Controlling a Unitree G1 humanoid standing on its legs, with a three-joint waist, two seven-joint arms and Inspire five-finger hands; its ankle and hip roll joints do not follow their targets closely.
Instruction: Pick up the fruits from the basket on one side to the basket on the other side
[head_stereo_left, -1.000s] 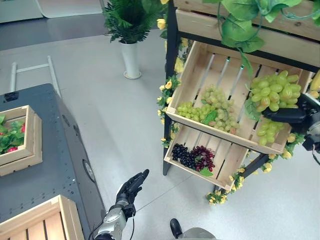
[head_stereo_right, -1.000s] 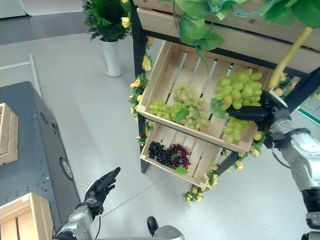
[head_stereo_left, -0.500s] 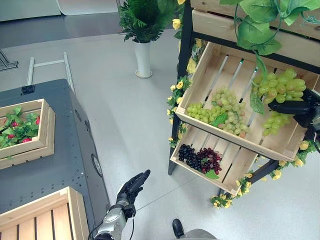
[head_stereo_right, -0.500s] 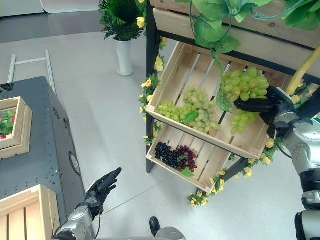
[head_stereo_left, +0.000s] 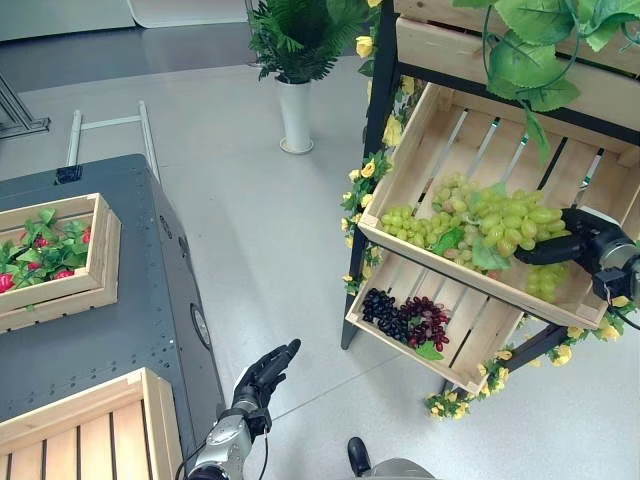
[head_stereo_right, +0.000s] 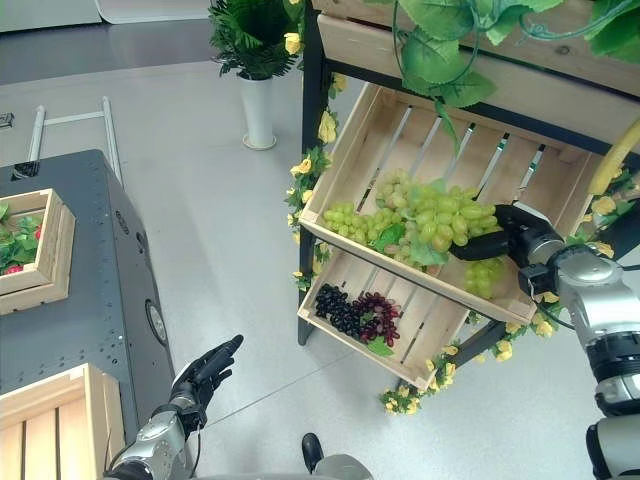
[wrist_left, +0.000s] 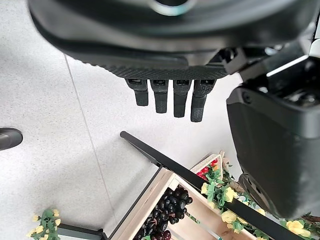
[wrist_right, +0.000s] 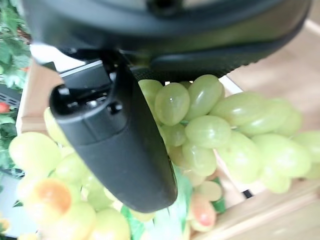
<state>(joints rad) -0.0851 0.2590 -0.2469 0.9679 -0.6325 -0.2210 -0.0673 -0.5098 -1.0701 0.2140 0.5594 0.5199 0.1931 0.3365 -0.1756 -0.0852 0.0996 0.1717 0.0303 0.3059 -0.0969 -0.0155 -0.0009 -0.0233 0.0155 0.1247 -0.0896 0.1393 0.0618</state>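
My right hand (head_stereo_left: 588, 246) is shut on a bunch of green grapes (head_stereo_left: 508, 221), and its thumb (wrist_right: 116, 146) lies across the fruit (wrist_right: 212, 131). The bunch hangs low inside the tilted upper crate (head_stereo_left: 425, 135) of the wooden stand, close beside the green grapes (head_stereo_left: 428, 218) lying there. Dark purple grapes (head_stereo_left: 402, 316) lie in the lower crate. My left hand (head_stereo_left: 264, 374) is open and idle, well above the floor beside the grey table (head_stereo_left: 120, 320), its fingers (wrist_left: 170, 98) straight. A bare wooden crate (head_stereo_left: 95, 430) sits on the table's near end.
A crate of strawberries and leaves (head_stereo_left: 50, 258) stands further back on the grey table. A potted plant in a white vase (head_stereo_left: 297, 105) is behind the stand. Yellow flowers and large green leaves (head_stereo_left: 525, 65) trim the stand's frame. Open grey floor lies between table and stand.
The camera has shifted, bringing more of the table into view. My right hand has carried the grape bunch lower and leftward, from above the crate's right side towards the grapes lying in it.
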